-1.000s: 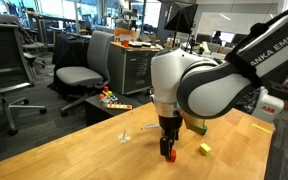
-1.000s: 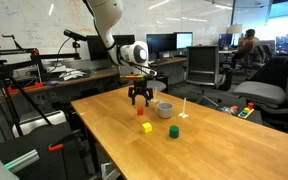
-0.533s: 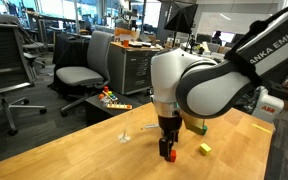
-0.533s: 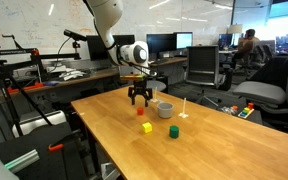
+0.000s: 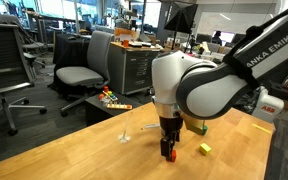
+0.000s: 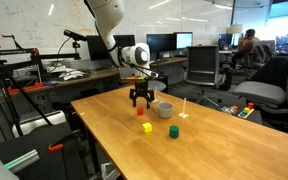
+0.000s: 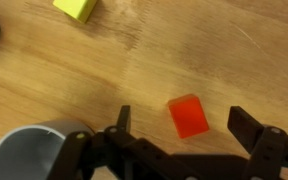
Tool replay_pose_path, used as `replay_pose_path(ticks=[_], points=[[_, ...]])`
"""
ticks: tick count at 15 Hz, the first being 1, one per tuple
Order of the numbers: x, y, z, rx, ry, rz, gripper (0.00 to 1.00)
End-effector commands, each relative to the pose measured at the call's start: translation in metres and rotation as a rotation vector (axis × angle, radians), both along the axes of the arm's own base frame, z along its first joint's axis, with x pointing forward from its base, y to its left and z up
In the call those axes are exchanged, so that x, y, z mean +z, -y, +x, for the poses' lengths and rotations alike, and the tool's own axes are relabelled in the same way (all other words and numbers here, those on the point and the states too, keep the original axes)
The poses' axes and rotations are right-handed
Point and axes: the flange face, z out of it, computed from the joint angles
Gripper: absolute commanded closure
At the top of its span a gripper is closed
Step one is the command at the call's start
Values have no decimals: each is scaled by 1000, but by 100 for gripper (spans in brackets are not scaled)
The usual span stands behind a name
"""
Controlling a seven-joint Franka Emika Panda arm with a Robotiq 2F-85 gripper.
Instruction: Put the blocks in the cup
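Right now my black two-fingered gripper [image 7: 184, 125] hangs with its jaws spread wide, and nothing is held between them. Looking down from the wrist, the small red cube [image 7: 189, 116] lies on the wooden table [image 6: 114, 135] in the gap between my two fingers, nearer to neither, and I see no contact with it. In an exterior view my fingertips stand just above that cube, with a sliver of table showing between.

The small squat grey metallic cup [image 6: 165, 109] stands upright just beside me; from the wrist its rim shows at the lower left corner. The small yellow cube [image 6: 147, 127] lies on the bare wood near the red one, and the small green cylinder [image 6: 172, 131] lies a little beyond it. All three are on the table, outside the cup. A thin white peg [image 6: 184, 108] stands upright near the cup.
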Motion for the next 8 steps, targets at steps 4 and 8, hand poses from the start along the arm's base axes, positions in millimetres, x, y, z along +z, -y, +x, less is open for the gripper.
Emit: replay_pose_path(ticks=[4, 8], points=[[-17, 8, 12, 17, 10, -55, 0], [-22, 4, 12, 32, 21, -61, 26]])
